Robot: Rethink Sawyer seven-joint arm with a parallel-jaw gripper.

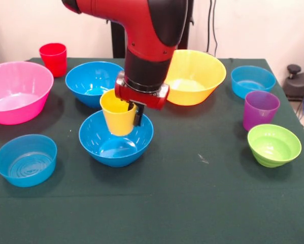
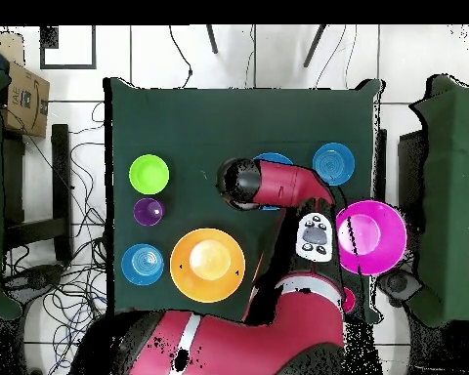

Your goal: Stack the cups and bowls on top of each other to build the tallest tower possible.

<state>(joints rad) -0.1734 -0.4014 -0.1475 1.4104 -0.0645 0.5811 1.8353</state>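
Observation:
My gripper (image 1: 132, 116) is shut on the rim of the yellow cup (image 1: 117, 117). One black finger (image 1: 138, 115) shows outside the cup's wall. The cup hangs upright, its base low inside a deep blue bowl (image 1: 116, 145) at mid-table; I cannot tell if they touch. A second deep blue bowl (image 1: 93, 81) sits behind it. The purple cup (image 1: 261, 109) and green bowl (image 1: 273, 145) stand at the right, and the red cup (image 1: 54, 58) at the back left. In the overhead view the arm's wrist (image 2: 240, 183) hides the gripper and cup; only the blue bowl's edge (image 2: 276, 157) shows.
The large pink bowl (image 1: 17, 91) is at the left edge, the yellow-orange bowl (image 1: 195, 76) behind the arm. Light-blue bowls sit at the front left (image 1: 26, 159) and back right (image 1: 252, 80). From above, the green bowl (image 2: 149, 174), purple cup (image 2: 149, 211) and pink bowl (image 2: 371, 237) show.

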